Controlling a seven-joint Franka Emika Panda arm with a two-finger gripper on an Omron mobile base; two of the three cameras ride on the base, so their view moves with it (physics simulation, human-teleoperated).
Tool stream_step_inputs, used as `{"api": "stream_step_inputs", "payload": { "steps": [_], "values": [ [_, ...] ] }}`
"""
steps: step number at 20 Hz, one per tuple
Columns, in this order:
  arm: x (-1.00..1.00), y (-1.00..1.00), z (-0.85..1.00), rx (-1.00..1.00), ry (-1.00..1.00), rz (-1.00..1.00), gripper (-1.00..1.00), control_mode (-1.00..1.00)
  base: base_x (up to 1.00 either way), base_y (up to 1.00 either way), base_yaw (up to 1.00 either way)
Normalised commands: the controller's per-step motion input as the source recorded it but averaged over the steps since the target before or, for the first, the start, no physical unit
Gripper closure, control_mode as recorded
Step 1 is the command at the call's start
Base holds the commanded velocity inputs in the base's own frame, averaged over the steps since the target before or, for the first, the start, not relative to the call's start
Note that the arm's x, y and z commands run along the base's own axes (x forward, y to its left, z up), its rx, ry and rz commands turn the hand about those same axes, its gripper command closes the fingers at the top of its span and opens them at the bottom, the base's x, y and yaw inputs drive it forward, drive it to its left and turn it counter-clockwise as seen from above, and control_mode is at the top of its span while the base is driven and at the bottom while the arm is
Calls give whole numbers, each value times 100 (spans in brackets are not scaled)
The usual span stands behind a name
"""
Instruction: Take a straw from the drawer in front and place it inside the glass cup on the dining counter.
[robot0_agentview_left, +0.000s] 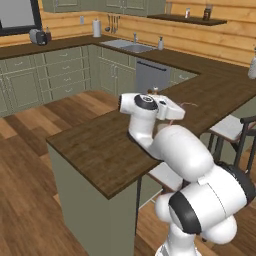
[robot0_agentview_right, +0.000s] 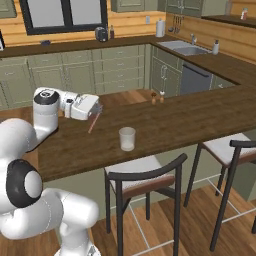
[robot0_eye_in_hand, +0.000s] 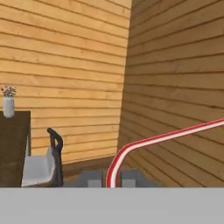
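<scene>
I've got the tool (robot0_agentview_right: 99, 107) clamped tight on the straw (robot0_agentview_right: 93, 122), jaws closed down around the thin red stick. In the right base view the straw hangs down and slightly left from the tool tip, lower end close over the dark wood surface (robot0_agentview_right: 190, 117); can't tell if it touches. Hand view: straw (robot0_eye_in_hand: 148, 142) comes up between the two finger tips, then bends and runs off to the right edge, w/ plank wall behind. The glass cup (robot0_agentview_right: 127, 138) stands upright on the surface, to the right of the straw and nearer the stool side, clearly apart from it. A stool (robot0_agentview_right: 142, 177) sits tucked under the surface edge just below the cup. Left base view: tool (robot0_agentview_left: 172, 111) is over the surface, arm in front.
</scene>
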Motion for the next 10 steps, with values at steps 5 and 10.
{"api": "stream_step_inputs", "payload": {
  "steps": [5, 10],
  "values": [
    [38, -13, 0, 0, -45, 0, 100, -100, 0, 0, 0],
    [20, -12, 0, 0, -3, 0, 100, -100, 0, 0, 0]
  ]
}}
